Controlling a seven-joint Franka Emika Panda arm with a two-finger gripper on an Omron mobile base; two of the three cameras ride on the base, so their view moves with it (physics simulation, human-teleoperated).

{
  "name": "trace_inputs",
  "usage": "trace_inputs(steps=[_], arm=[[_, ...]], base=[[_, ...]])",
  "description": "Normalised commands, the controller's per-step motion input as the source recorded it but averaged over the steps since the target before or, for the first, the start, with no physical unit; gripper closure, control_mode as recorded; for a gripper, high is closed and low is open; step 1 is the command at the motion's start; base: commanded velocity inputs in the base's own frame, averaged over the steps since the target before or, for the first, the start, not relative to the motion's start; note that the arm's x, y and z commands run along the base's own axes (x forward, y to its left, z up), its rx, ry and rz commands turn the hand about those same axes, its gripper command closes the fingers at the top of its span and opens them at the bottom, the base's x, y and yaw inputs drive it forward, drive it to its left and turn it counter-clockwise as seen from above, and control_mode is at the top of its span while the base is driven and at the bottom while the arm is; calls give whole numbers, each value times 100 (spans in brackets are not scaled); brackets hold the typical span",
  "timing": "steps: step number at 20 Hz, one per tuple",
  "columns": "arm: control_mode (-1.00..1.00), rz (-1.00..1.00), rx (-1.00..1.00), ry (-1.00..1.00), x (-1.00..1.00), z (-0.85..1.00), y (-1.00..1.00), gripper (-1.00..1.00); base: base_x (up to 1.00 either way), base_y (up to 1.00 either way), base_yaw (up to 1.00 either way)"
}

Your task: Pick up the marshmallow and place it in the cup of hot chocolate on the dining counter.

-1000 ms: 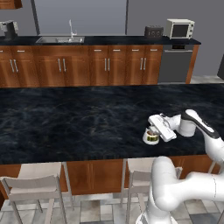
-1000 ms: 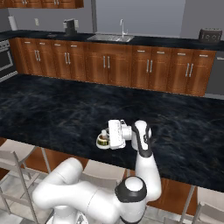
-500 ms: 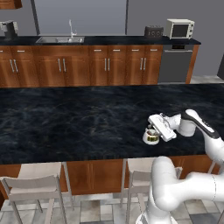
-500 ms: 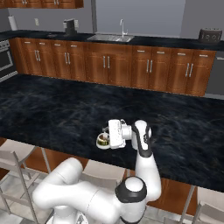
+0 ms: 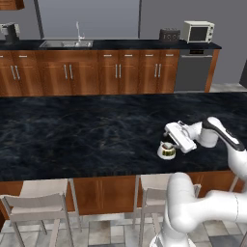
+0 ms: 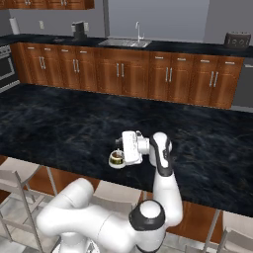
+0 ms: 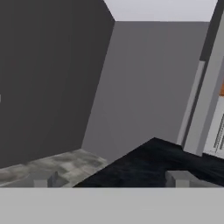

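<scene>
Two finger tips (image 7: 46,179) stand far apart at the bottom of the hand view, with nothing between them: read the pincer (image 7: 111,180) as wide open and empty.

Below and nearer than the pincer, stools (image 5: 38,200) are tucked under the counter's near edge. The hand lies roughly level over the dining counter (image 5: 87,135), its camera looking out across the dark marble towards a grey wall rather than down.

The cup of hot chocolate (image 5: 167,151) sits just under and slightly ahead of the pincer's tips, close to the counter's near edge. Its olive-gold band and brown inside are plain in both base views.

The marshmallow is too small to make out. You cannot tell from these views whether it lies in the cup, beside it, or clings to a finger pad.

Beyond the pincer, the marble runs bare to the far edge. Well beyond that stand the wall cabinets with the sink (image 5: 65,43), toaster (image 5: 169,34) and microwave (image 5: 198,32).

Hazards, as a judgement:
- The tips hang very near the rim, so a low or sideways retreat could clip the cup and tip or slide it off the near edge. Lift clear first.
- If the marshmallow stuck to a pad or dropped outside the rim, the placement fails. Confirm before you leave.
</scene>
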Motion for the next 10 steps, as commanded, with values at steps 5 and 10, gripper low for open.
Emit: trace_inputs(steps=[5,10], arm=[[-100,0,-1,-11,-41,97,0,-100],[-100,0,-13,-21,-79,70,9,-100]], base=[[0,0,0],[0,0,0]])
